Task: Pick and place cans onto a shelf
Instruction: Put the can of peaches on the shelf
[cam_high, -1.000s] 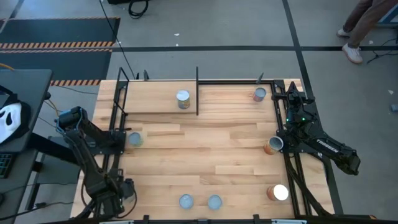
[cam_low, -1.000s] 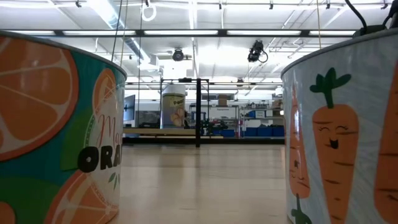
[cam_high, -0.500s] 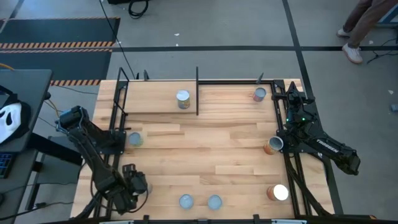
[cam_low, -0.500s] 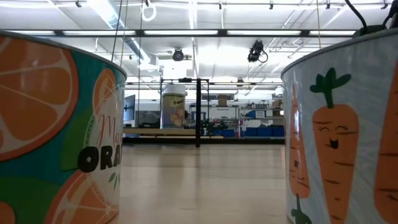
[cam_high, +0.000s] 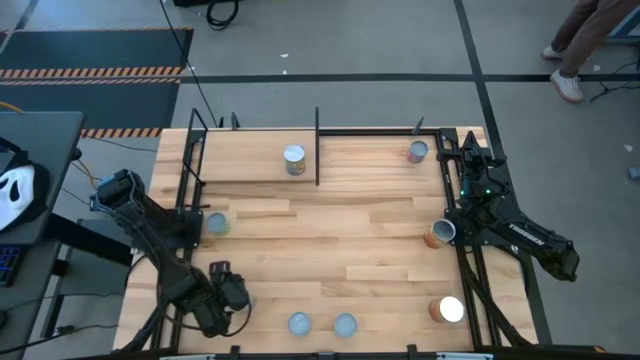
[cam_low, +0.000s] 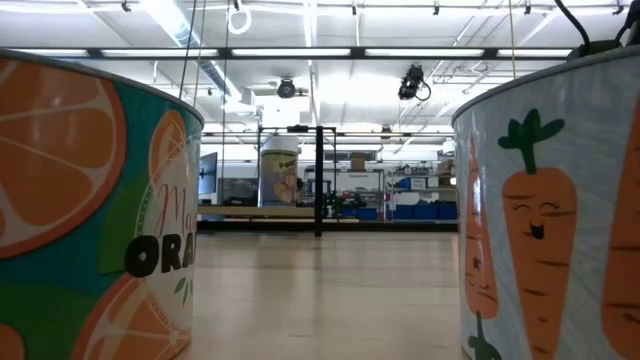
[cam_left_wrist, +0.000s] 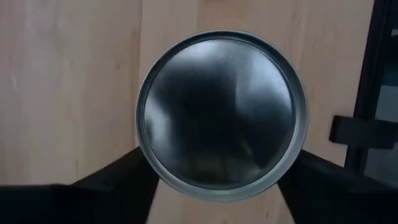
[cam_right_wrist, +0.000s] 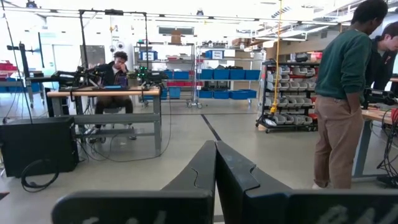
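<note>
My left gripper (cam_high: 228, 293) is over the table's near left part, pointing down, open over a can whose shiny round top (cam_left_wrist: 221, 112) fills the left wrist view. My right gripper (cam_high: 470, 152) is shut and empty at the table's far right edge; its fingers (cam_right_wrist: 214, 177) point out into the room. One can stands on the shelf (cam_high: 250, 150), a black-rod-framed board at the far side. Other cans stand upright on the tabletop at the left (cam_high: 217, 223), at the right (cam_high: 440, 232) (cam_high: 450, 310) and near the front edge (cam_high: 298, 323) (cam_high: 345, 323). My left gripper is about to pinch the can between its two fingers (cam_left_wrist: 118, 183), one on each opposite side just under the rim (cam_left_wrist: 146, 165). The fingers come from above, pointing down. The can stands upright, top up. I cannot tell whether its base is clear of the table.
The shelf's upright posts (cam_high: 317, 140) and black rods run along the table's far and side edges. The low view is flanked by an orange-print can (cam_low: 90, 200) and a carrot-print can (cam_low: 550, 200). People stand and sit in the room beyond (cam_right_wrist: 342, 106).
My left gripper has gone from the near left edge toward the table's right, farther in over the tabletop, carrying nothing. My right arm has kept still.
</note>
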